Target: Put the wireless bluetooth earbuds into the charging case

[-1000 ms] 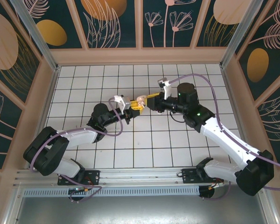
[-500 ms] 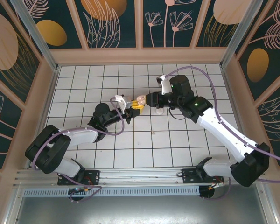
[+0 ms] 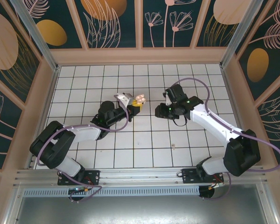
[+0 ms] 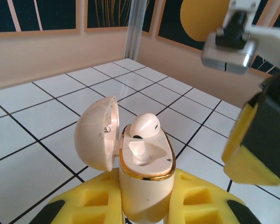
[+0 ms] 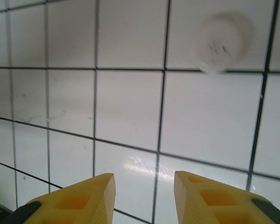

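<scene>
Cream charging case (image 4: 147,163) stands upright, lid open, clamped in left gripper (image 4: 142,207); right gripper (image 5: 142,186) parted, empty.

The white tiled tabletop (image 3: 84,84), crossed by dark grid lines, carries a blurred round white disc (image 5: 219,42) and, near right, a tiny pale speck (image 3: 174,146).

A purpose-built robot test cell, more lab than home. A white tiled floor (image 3: 84,84) is boxed in by teal-and-gold decorated wall panels (image 3: 112,23), with aluminium frame posts (image 3: 30,28) at the upper corners. The left arm (image 3: 79,135) and right arm (image 3: 214,123) are bolted to a metal rail (image 3: 140,173) along the bottom edge.
</scene>
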`<state>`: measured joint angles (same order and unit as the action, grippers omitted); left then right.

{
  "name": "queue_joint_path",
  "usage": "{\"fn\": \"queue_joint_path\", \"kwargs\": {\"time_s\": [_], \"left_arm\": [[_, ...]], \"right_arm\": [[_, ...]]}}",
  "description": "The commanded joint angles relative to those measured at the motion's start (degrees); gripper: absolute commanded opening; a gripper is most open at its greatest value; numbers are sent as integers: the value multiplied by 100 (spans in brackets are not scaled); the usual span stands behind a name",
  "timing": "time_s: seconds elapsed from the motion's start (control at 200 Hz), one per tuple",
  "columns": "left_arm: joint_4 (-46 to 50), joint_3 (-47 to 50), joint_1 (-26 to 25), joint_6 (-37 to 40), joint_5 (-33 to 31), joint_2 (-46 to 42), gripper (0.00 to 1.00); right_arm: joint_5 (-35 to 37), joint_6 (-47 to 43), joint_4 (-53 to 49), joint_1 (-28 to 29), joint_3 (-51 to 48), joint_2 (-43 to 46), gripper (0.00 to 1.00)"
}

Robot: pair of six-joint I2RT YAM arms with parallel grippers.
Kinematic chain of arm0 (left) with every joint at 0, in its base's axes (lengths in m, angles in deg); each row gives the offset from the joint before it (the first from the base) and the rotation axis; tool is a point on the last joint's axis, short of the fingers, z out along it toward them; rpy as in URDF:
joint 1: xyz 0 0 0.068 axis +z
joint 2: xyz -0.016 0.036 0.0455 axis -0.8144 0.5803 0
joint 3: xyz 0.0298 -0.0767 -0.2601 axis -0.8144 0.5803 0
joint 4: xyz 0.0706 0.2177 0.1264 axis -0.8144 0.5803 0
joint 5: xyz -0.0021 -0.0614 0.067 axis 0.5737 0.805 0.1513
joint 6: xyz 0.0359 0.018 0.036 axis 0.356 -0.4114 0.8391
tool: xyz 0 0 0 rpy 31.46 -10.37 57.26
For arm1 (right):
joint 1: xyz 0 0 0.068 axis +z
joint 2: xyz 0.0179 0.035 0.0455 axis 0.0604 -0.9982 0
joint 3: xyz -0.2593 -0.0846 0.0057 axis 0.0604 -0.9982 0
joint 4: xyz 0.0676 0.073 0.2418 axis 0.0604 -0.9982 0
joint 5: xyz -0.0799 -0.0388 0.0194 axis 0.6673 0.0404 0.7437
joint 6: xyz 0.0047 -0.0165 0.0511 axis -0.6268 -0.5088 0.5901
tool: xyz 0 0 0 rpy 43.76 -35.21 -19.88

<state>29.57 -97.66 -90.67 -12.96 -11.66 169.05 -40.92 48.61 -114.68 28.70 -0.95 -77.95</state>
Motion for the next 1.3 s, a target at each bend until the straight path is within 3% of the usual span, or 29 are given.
{"fn": "queue_joint_path", "kwargs": {"time_s": [0.0,0.17,0.42,0.846,1.296], "left_arm": [[-53,-2,-25,-138,-75,-22,4],[-36,163,-31,-190,-48,-109,4],[-27,261,-25,-112,62,-241,4],[-27,469,-26,63,91,-527,4],[-79,559,-26,167,197,-606,4]], "right_arm": [[120,369,-930,-1,-433,60,39],[58,910,-1208,62,-1356,323,39],[78,1216,-1143,71,-1867,405,40],[470,1026,-1111,99,-1663,-349,35],[383,986,-895,121,-1759,-559,27]]}}
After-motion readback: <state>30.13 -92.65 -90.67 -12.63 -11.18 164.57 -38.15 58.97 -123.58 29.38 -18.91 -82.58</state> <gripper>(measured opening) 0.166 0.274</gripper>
